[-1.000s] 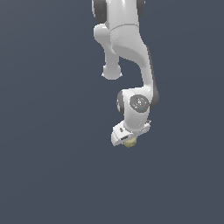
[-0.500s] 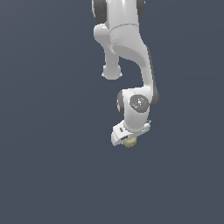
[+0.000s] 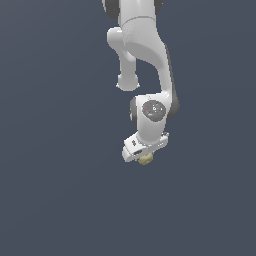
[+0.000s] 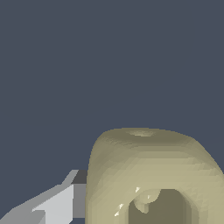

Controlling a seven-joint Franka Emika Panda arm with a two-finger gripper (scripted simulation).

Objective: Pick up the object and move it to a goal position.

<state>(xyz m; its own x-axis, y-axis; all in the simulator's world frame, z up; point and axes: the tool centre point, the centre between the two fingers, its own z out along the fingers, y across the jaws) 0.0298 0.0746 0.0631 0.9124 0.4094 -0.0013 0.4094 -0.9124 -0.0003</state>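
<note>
The white arm (image 3: pixel 142 55) comes down from the top of the exterior view, bends at a round joint, then bends again at a wrist with a round gray cap. Its hand part points down and leans toward the exterior view's left. Under it sits the gripper (image 3: pixel 144 156), and the small yellow-beige cube (image 3: pixel 145 159) peeks out right below, touching the gripper. In the wrist view, one gray finger (image 4: pixel 59 203) presses against the side of the cube (image 4: pixel 148 170) (the other finger is hidden behind it). The cube looks big here, with a round hole in its face. The gripper is squeezing the cube. All around is plain dark blue-gray.
</note>
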